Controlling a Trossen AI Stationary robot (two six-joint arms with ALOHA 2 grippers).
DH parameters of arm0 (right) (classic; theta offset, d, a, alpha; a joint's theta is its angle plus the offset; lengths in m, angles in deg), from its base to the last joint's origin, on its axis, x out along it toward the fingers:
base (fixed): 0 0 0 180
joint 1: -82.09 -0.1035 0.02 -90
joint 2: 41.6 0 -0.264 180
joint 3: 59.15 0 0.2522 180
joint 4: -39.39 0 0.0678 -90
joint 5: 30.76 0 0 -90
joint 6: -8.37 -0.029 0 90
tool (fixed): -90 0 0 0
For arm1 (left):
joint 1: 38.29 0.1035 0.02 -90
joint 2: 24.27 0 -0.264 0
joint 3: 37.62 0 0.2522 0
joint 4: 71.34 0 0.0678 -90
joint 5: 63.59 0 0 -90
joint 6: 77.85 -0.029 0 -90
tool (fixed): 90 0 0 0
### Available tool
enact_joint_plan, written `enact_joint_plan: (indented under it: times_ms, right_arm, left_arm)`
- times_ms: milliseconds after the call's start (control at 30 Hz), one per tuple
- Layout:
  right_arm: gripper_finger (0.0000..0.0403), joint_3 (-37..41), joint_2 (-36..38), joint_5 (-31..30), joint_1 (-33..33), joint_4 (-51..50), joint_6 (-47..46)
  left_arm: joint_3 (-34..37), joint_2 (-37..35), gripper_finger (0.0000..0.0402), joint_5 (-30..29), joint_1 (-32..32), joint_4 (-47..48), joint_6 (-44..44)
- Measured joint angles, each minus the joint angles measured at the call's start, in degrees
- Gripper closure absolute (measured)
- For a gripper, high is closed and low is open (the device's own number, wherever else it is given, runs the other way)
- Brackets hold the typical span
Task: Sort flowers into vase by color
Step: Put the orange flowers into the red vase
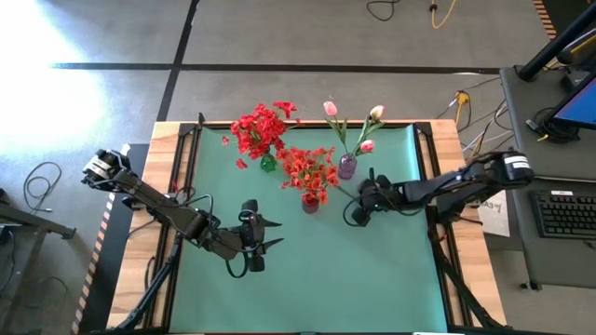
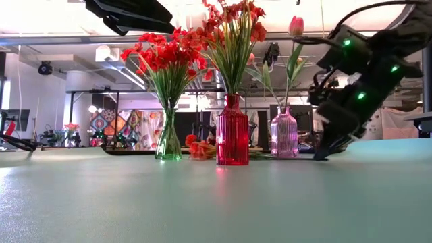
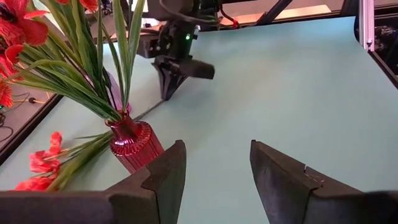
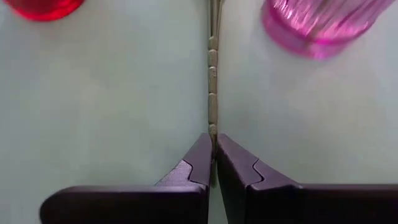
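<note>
Closed jaws of the right gripper (image 4: 212,152) pinch a thin stem (image 4: 212,74) lying flat on the green mat (image 1: 372,270), between the red vase (image 1: 309,203) and the pink vase (image 1: 346,167) at frame centre. That arm reaches in low from the right. Its blossom end is hidden, possibly the red one behind the vases. Left gripper (image 1: 270,233) hovers lower left, jaws parted, empty.

Right gripper (image 4: 213,155) down low at the table, fingers pinched tight together, arm reaching in from the right edge, left gripper (image 3: 217,171) hovering raised near the middle, fingers parted, arm stretched in from the left
</note>
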Motion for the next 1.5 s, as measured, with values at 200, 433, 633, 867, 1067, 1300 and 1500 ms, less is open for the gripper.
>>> enact_joint_plan:
  times_ms: [200,433,633,867,1067,1300,1500]
  right_arm:
    - [0.0390,0.0,5.6,5.5,-2.5,-8.0,-7.2]
    - [0.0390,0.0,8.5,12.7,-5.7,-13.1,-15.4]
    - [0.0390,-0.1,8.1,12.7,-9.6,-14.1,-19.7]
    - [0.0390,-0.2,8.2,12.3,-12.5,-15.8,-24.0]
    - [0.0390,-0.2,8.4,11.2,-12.7,-16.2,-24.1]
    - [0.0386,-0.2,8.6,14.4,-12.7,-17.3,-24.7]
    - [0.0322,-0.3,8.6,15.7,-12.7,-17.4,-26.0]
  left_arm:
    - [0.0,0.0,0.0237,0.0,0.0,-0.1,0.0]
    - [0.0,0.0,0.0237,0.0,0.0,-0.4,0.0]
    - [0.0,0.0,0.0237,0.0,0.1,-0.4,0.0]
    - [0.0,0.0,0.0237,0.0,0.2,-0.4,0.0]
    - [0.0,0.0,0.0237,0.0,0.5,-0.4,0.0]
    - [0.0,0.0,0.0237,-0.1,0.6,-0.3,0.0]
    - [0.0,0.0,0.0237,-0.1,0.7,-0.3,0.0]
